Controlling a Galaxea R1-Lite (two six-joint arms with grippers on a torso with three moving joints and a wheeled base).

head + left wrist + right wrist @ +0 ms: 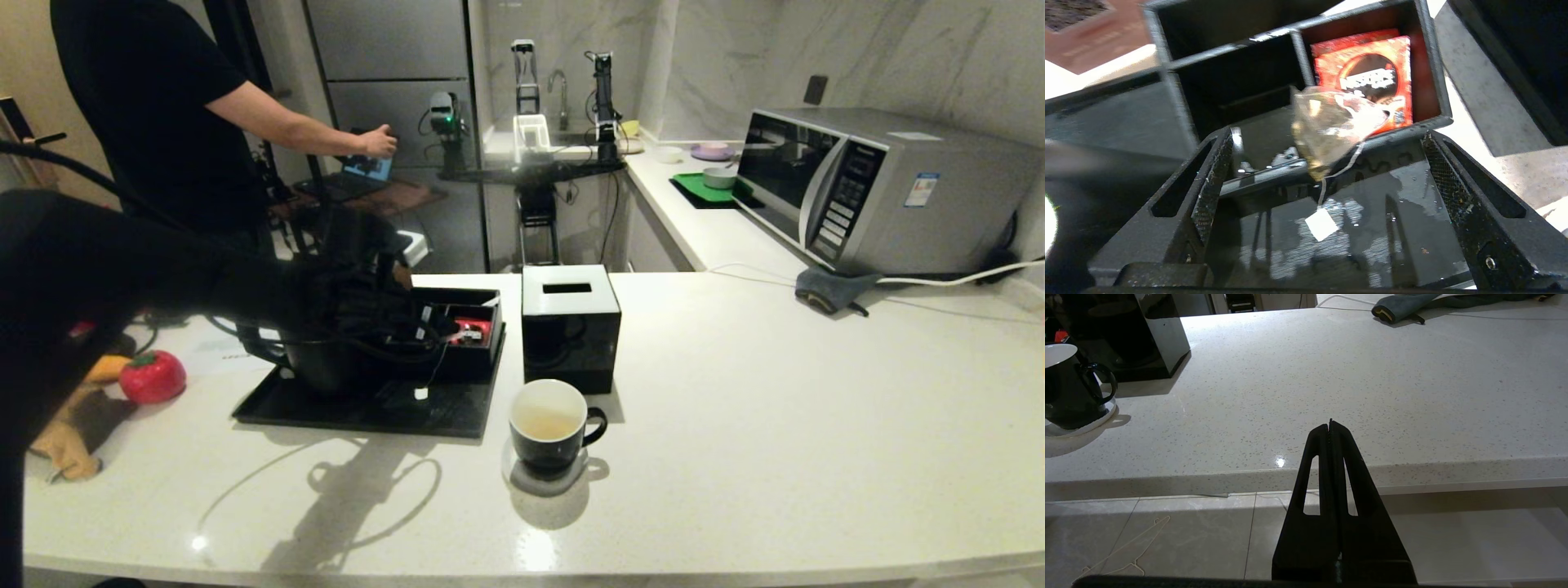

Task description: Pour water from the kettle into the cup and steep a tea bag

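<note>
Left gripper (1327, 163): fingers spread wide apart over the black tray, gripping nothing; one pad (1214, 175) shows clear of the tea bag.
Tea bag (1331, 122): sits between and just beyond the open fingers, propped against the rim of the divided box (1435, 73); its string hangs down and the white tag (1321, 223) lies on the tray.
Red packet (1372, 73): stands in the box compartment right behind the tea bag; not the target.
Tray (424, 412): wet and glossy under the gripper, with droplets showing.
Kettle (326, 367): on the tray, mostly hidden by the left arm.
Cup (549, 425): on a coaster near the counter's front, in front of the black tissue box (570, 327); pale liquid already sits in the bottom.
Right gripper (1330, 426): fingers pressed together, empty, parked off the counter's front edge, well apart from the cup.
Progress: pouring looks done, judging by the liquid in the cup. Left to do: close on the tea bag, carry it across, lower it into the cup.
</note>
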